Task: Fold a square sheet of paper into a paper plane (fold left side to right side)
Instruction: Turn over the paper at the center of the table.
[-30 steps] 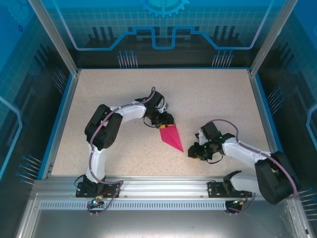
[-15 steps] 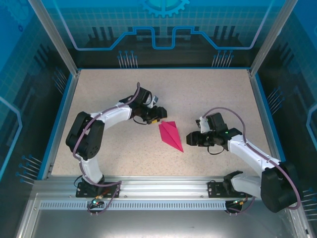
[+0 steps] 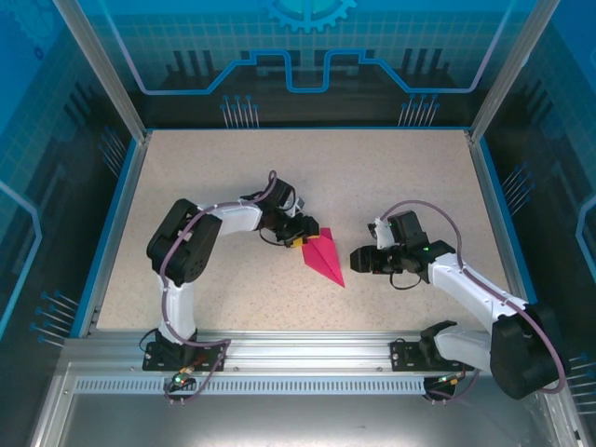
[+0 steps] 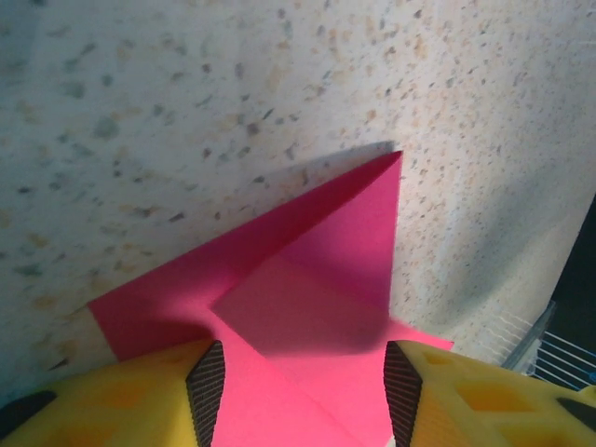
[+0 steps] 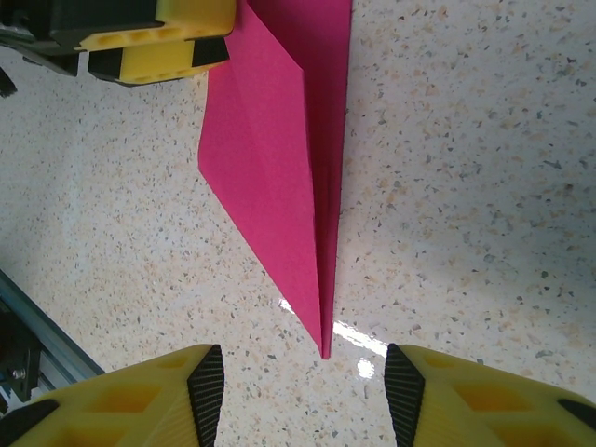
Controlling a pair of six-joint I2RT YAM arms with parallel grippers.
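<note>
Speckled beige worktop, blue edging. Translucent blue wall panels with circuit and gear graphics, aluminium posts at the far corners. Slotted aluminium rail along the near edge. Overhead glare spot on the worktop.

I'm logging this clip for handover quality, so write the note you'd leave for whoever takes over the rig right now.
Left gripper: open. The wide end of the paper plane lies in its gap and is not clamped.
Right gripper: open and empty, just off the plane's pointed tip without touching it.
The plane lies flat on the table, tip toward the near edge.
Done: the sheet is folded into a narrow dart with layered flaps.
Left: probably the left-over-right centre fold and pressing its crease, though I cannot tell whether that fold is already made.
</note>
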